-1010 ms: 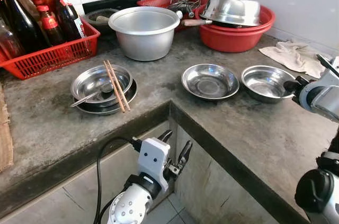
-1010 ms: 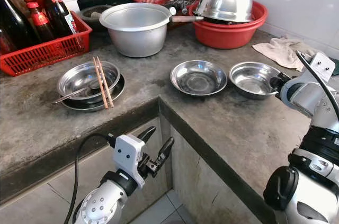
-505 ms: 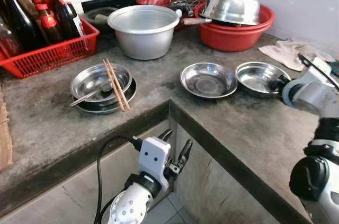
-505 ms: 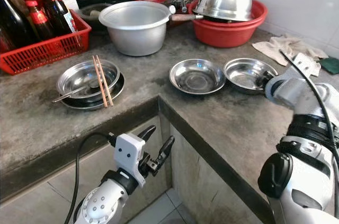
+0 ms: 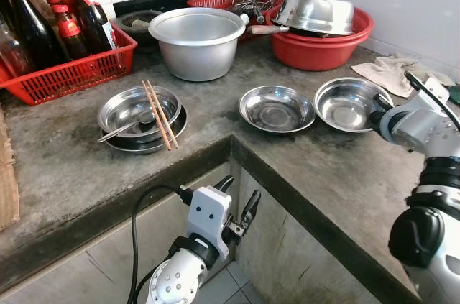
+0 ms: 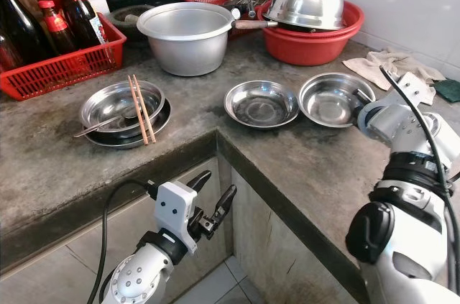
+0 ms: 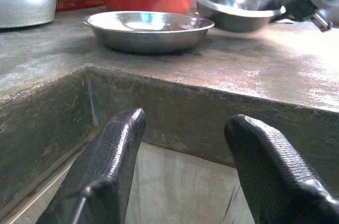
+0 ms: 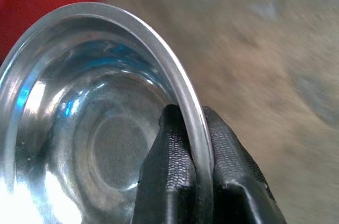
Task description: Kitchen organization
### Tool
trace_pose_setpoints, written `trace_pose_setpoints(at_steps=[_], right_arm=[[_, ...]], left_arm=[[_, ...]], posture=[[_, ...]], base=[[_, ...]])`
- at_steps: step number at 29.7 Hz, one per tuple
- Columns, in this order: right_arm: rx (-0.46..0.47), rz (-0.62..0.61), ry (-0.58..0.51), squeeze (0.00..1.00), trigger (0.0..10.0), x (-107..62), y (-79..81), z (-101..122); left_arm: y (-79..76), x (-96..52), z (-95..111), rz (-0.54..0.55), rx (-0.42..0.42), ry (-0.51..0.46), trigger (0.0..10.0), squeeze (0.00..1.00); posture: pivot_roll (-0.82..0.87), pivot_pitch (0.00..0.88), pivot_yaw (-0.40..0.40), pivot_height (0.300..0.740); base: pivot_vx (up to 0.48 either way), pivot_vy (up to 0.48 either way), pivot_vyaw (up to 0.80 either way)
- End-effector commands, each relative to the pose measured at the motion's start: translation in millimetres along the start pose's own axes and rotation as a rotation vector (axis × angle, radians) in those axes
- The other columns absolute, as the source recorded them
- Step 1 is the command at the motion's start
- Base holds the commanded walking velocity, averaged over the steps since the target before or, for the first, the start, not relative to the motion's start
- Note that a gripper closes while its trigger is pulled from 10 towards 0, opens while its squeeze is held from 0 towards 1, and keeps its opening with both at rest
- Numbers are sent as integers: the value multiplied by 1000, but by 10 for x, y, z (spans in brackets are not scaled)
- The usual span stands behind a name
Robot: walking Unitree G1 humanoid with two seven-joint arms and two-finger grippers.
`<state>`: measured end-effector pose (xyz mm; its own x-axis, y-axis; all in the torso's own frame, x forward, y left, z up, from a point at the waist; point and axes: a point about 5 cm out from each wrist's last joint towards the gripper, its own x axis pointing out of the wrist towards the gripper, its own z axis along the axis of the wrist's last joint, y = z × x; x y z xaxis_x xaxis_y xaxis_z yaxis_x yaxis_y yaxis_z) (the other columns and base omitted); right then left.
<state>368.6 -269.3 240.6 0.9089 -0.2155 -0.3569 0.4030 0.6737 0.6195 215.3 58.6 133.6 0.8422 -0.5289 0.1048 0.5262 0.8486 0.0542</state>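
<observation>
- The steel bowl (image 5: 351, 103) is being pinched at its rim by the right gripper (image 8: 186, 179), mouth tilted up, its rim just beside the second steel dish (image 5: 277, 108) on the concrete counter (image 5: 345, 174).
- The left gripper (image 7: 183, 173) is being held with fingers apart below the counter edge.

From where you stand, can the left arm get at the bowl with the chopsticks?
Probably not as it hangs: the left gripper sits below the counter edge; it must rise first to reach the chopstick bowl.
</observation>
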Motion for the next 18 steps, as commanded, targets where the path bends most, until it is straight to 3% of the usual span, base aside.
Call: trace_pose_setpoints(at_steps=[1, 2, 3, 4, 5, 6, 7, 8, 9, 10, 12, 15, 18], right_arm=[[30, 66, -185, 0, 0, -147, 75, 206], [30, 66, -185, 0, 0, -147, 75, 206], [28, 100, -258, 0, 0, -209, 125, 222], [-97, 162, -374, 0, 0, -363, 230, 171], [-170, 204, -402, 0, 0, -452, 296, 75], [-176, 210, -402, 0, 0, -463, 305, 55], [-283, 220, -462, 0, 0, -569, 331, -61], [-360, 234, -502, 0, 4118, -655, 342, -151], [-407, 247, -527, 0, 4118, -716, 350, -215], [-459, 247, -543, 0, 9647, -763, 336, -287], [-530, 310, -539, 0, 10000, -893, 285, -547], [-579, 340, -558, 0, 10000, -968, 275, -646], [-693, 375, -606, 0, 10000, -1114, 260, -789]], left_arm=[[-1, -6, -10, -1, 7, 4, 10000, 0], [-1, -6, -10, -1, 7, 4, 10000, 0], [2, -6, -9, 0, 7, 3, 10000, 0], [10, -8, -7, 3, 8, 2, 10000, 0], [16, -7, -2, 5, 9, -1, 10000, 0], [19, -7, -2, 6, 9, -1, 10000, 0], [19, 3, 20, 6, 8, -8, 10000, 0], [18, 12, 38, 7, 7, -16, 10000, 0], [18, 19, 51, 7, 7, -22, 10000, 0], [27, 27, 65, 12, 10, -27, 10000, 0], [56, 36, 96, 27, 11, -39, 10000, 0], [65, 38, 108, 30, 13, -42, 10000, 0], [87, 39, 132, 38, 18, -50, 10000, 0]], posture=[[191, 78, -41, 740], [191, 78, -41, 740], [191, 80, -39, 740], [187, 80, -36, 740], [183, 80, -32, 740], [182, 79, -30, 740], [180, 79, -27, 740], [181, 80, -25, 740], [181, 80, -25, 740], [180, 79, -24, 740], [178, 77, -19, 740], [181, 78, -20, 740], [180, 79, -17, 740]], base=[[0, 0, 0], [0, 0, 0], [0, 0, 0], [0, 0, 0], [0, 0, 0], [0, 0, 0], [0, 0, 0], [0, 0, 0], [0, 0, 0], [0, 0, 0], [0, 0, 0], [0, 0, 0], [0, 0, 0]])
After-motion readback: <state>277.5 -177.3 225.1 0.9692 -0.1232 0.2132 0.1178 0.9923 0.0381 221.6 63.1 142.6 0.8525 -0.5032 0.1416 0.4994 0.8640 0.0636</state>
